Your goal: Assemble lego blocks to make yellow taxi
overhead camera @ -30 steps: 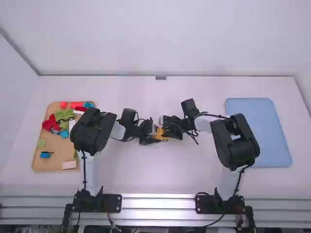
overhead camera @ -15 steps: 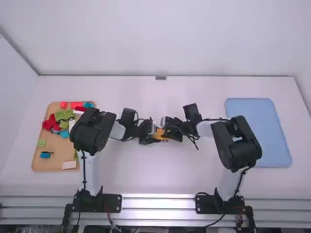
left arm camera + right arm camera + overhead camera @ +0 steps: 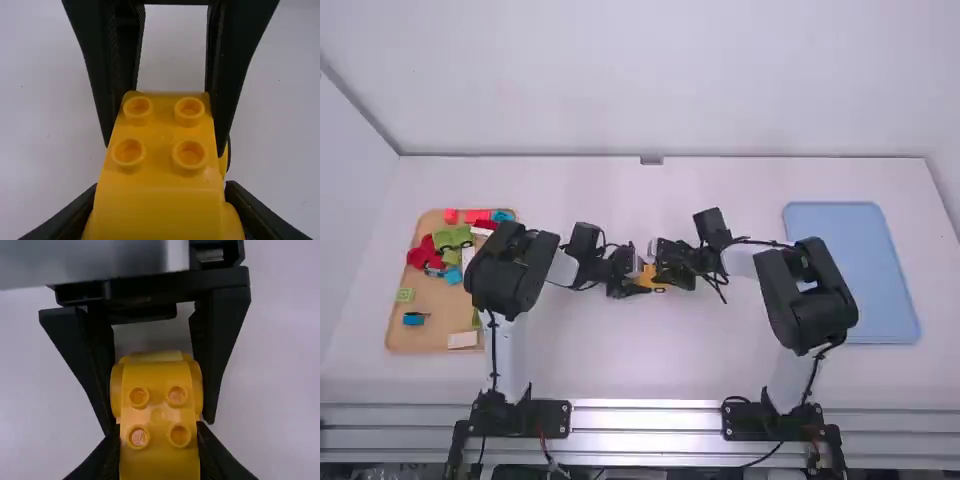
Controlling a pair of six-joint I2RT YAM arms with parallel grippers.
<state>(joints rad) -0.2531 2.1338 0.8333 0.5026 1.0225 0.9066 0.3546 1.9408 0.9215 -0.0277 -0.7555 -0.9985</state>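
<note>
Near the table's middle my left gripper (image 3: 636,279) and my right gripper (image 3: 667,273) face each other at a yellow car body (image 3: 648,276). In the left wrist view the yellow body (image 3: 162,125) has four studs on top. My left gripper (image 3: 162,207) is shut on its near end, while the other arm's fingers hold the far, studded end. From the right wrist view, my right gripper (image 3: 159,442) is shut around the studded end of the yellow body (image 3: 158,407); rounded yellow sides sit between the other gripper's fingers. A dark wheel edge (image 3: 229,152) shows beside the body.
At the far left lies a wooden tray (image 3: 435,325) with red, green, blue and white blocks, partly behind the left arm. A blue tray (image 3: 860,265) lies at the right, beyond the right arm's elbow.
The right arm's wrist shifted slightly and came partly back; its elbow sits a little farther right than one second ago. The left arm has kept still.
</note>
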